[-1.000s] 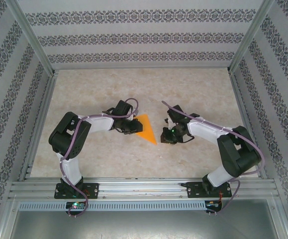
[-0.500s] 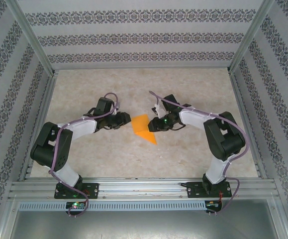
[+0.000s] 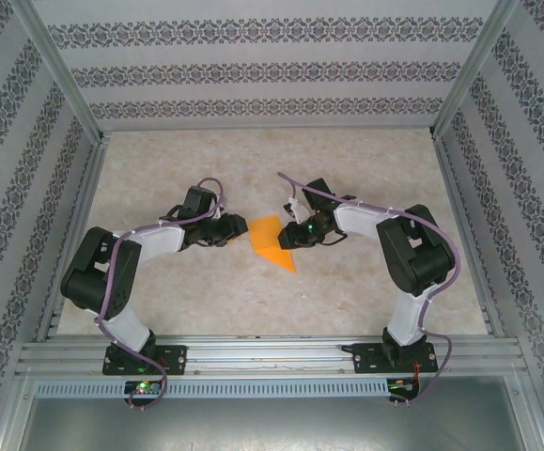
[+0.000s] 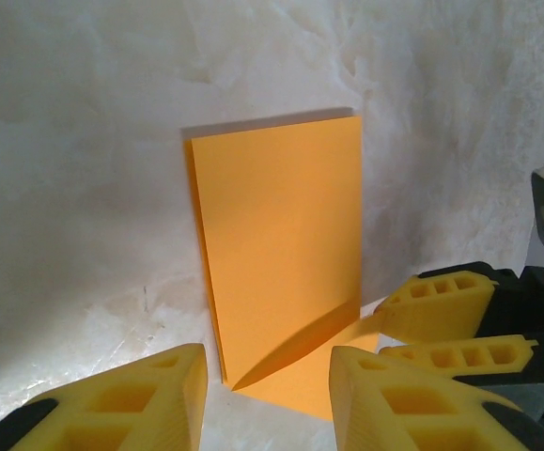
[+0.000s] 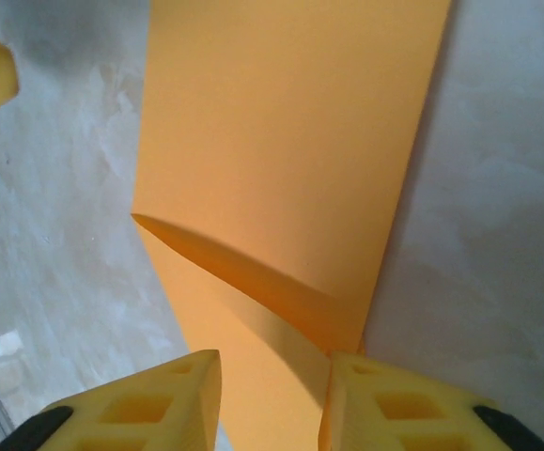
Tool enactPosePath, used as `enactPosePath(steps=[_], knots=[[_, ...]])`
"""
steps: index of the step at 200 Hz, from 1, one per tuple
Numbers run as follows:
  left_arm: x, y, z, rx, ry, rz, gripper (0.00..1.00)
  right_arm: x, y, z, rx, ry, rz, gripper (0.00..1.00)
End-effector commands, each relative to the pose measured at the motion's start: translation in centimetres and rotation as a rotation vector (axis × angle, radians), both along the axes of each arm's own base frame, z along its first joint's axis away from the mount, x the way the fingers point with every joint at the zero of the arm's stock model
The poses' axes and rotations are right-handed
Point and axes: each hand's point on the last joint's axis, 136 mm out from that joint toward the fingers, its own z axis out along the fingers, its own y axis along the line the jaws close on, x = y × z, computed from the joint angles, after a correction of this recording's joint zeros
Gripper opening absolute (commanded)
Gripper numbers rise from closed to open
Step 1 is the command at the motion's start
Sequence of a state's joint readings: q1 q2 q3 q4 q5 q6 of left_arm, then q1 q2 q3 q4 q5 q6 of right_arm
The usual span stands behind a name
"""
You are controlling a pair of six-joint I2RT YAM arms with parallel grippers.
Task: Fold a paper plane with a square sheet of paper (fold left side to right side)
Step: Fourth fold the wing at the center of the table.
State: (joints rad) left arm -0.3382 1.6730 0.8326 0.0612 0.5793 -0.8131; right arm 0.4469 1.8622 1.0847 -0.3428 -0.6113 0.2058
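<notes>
Top external: the thin orange sheet of paper (image 3: pixel 270 242), partly folded, lies mid-bench (image 3: pixel 365 169) between both arms, with the left gripper (image 3: pixel 238 228) just beside its left edge and the right gripper (image 3: pixel 287 235) at its right edge. Left wrist: one flap (image 4: pixel 281 225) stands up off the lower layer; the left gripper is part-open, holding nothing. Right wrist: the right gripper is part-open, its fingers (image 5: pixel 149 404) straddling the paper, gap visible.

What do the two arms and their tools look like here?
Both the left arm and right arm have black joint housings, white link covers and a lavender cable looping along them. A green light glows near the right wrist. The left tool and right tool have yellow wedge-shaped fingers with rectangular cut-outs, on black mounts.
</notes>
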Motion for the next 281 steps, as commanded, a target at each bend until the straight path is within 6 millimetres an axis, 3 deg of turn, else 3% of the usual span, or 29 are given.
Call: enactPosePath(steps=[1, 37, 125, 165, 186, 207, 225, 255, 281], knots=[[0.7, -0.4, 0.6, -0.044, -0.014, -0.002, 0.4, 0.3, 0.6, 0.9, 0.054, -0.013, 0.017, 0.24], [1.4, -0.8, 0.8, -0.096, -0.012, 0.018, 0.44, 0.8, -0.4, 2.2, 0.05, -0.054, -0.017, 0.0], [3.5, -2.6, 0.1, -0.198, -0.01, 0.014, 0.43, 0.6, -1.0, 3.0, 0.084, -0.07, -0.05, 0.0], [4.1, -3.4, -0.7, -0.202, -0.001, -0.004, 0.32, 0.4, -1.1, 2.9, 0.085, -0.068, -0.06, 0.0], [4.5, -3.8, -0.3, -0.204, -0.018, -0.011, 0.29, 0.4, -1.6, 2.8, 0.057, -0.075, -0.074, 0.11], [4.8, -4.5, 0.5, -0.221, -0.033, -0.027, 0.27, 0.6, -3.1, 2.9, -0.039, -0.111, -0.113, 0.31], [4.9, -4.9, 1.3, -0.24, -0.04, -0.032, 0.25, 0.6, -4.4, 3.6, -0.129, -0.177, -0.141, 0.43], [5.1, -5.3, 2.6, -0.276, -0.051, -0.028, 0.22, -1.0, -4.7, 4.5, -0.264, -0.286, -0.107, 0.48], [5.2, -5.6, 3.3, -0.296, -0.045, -0.026, 0.19, -3.3, -2.8, 4.5, -0.36, -0.396, -0.018, 0.52]])
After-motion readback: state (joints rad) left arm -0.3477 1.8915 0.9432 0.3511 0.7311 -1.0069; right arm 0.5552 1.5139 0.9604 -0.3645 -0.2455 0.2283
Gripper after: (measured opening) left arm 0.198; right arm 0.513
